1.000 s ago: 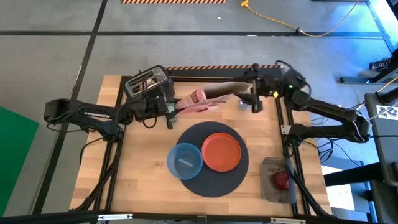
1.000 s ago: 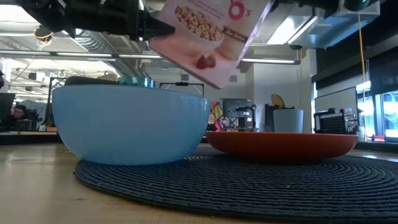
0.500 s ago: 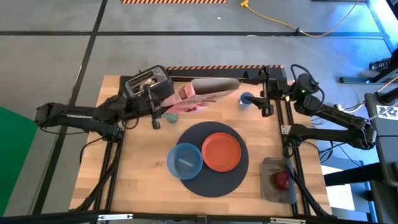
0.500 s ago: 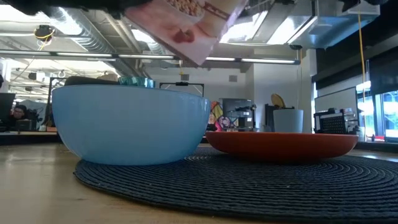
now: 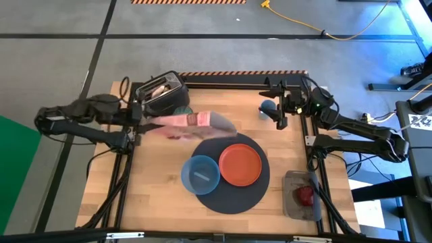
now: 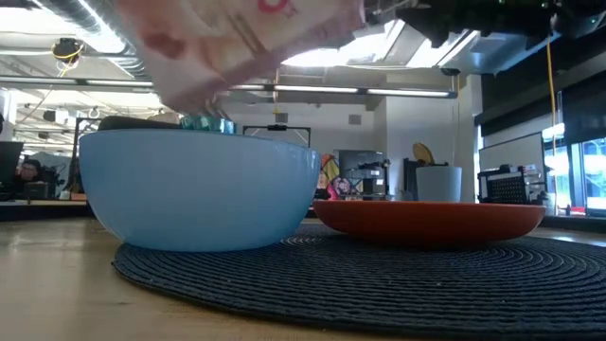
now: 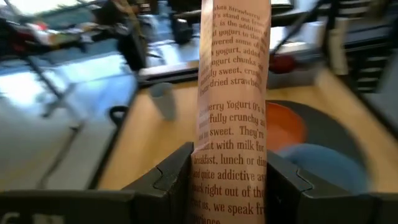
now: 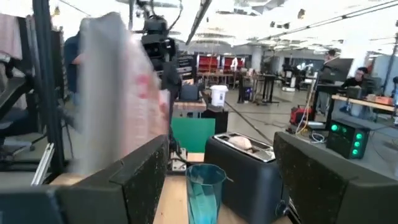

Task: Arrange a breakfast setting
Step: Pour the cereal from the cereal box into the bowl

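My left gripper point(image 5: 143, 123) is at the table's far left, in front of the toaster point(image 5: 160, 91), and is shut on a pink cereal box point(image 5: 196, 125). The box reaches out toward the dark-grey mat point(image 5: 233, 202). A blue bowl point(image 5: 200, 174) and an orange plate point(image 5: 240, 164) stand on the mat. My right gripper point(image 5: 280, 115) is open and empty at the far right, and the pale-green glass point(image 5: 266, 108) stands on the table by the toaster. A toast slice point(image 5: 159, 88) sticks out of the toaster. A red apple point(image 5: 305, 195) lies in a grey tray. No spoon shows. My left gripper pinches the cereal box near one end, one finger point(image 7: 171, 180) on each broad face, with the box's narrow printed side point(image 7: 231, 155) toward the wrist camera. The fingers come level from the table's left and lie along the box. The box is lifted clear, its free end point(image 5: 228, 127) over the mat's far edge.
The toaster stands at the far left corner, close behind my left gripper. The grey tray point(image 5: 297, 202) stands on the near right of the table. Bare wood point(image 5: 155, 182) lies left of the mat. A black frame rail point(image 5: 236, 82) runs along the far edge.
My left gripper has drawn back toward the table's left edge with the cereal box. The box has gone left, and its free end has swung toward the near edge, over the mat. My right gripper has come down a little.
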